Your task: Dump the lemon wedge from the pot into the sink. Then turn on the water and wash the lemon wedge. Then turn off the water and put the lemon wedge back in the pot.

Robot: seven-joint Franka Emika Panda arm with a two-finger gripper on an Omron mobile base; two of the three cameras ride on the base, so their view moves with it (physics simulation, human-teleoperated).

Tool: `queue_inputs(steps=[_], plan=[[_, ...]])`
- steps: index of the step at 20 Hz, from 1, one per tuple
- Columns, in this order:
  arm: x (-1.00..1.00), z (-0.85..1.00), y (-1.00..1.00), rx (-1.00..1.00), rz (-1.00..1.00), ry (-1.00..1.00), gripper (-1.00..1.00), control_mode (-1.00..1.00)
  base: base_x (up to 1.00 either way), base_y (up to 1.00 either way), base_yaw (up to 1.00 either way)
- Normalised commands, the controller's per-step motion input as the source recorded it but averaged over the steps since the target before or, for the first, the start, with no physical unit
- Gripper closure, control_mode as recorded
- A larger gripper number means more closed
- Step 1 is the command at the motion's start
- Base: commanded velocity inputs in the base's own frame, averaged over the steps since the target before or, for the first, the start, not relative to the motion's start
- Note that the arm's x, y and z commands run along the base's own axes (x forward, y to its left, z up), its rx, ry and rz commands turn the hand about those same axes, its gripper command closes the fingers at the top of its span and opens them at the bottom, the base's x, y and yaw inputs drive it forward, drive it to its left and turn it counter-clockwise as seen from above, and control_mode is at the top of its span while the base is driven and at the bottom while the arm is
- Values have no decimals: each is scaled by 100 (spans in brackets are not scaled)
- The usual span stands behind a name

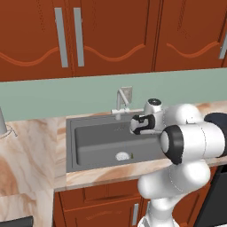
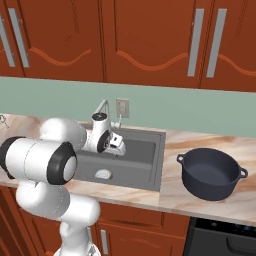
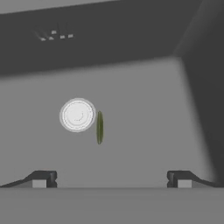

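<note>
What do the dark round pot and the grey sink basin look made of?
The dark navy round pot looks like matte coated or cast metal, with an even, dull sheen. The dark grey rectangular sink looks like matte composite or brushed metal, flat grey without reflections. Rendered surfaces leave both uncertain.

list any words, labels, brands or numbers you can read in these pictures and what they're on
None: no readable text in any view.
Squat dark navy pot on the marble counter: plain, no label.
Dark grey recessed sink, its round silver-white drain and the thin yellowish-green lemon wedge beside it: no markings.
Small light marks on the sink's far wall, hand view: too blurred to read.
</note>
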Motion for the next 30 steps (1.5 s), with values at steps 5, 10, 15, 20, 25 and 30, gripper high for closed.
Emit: queue_inputs(steps=[5, 10, 15, 20, 25, 30], plan=[[0, -43, 5, 0, 0, 0, -100, -100, 0, 0, 0], [0, -46, 4, 0, 0, 0, -100, -100, 0, 0, 0], [0, -44, 3, 0, 0, 0, -100, -100, 0, 0, 0], [0, -37, 1, 0, 0, 0, -100, -100, 0, 0, 0], [0, -33, 8, 0, 0, 0, -100, -100, 0, 0, 0], [0, -32, 12, 0, 0, 0, -100, -100, 0, 0, 0]])
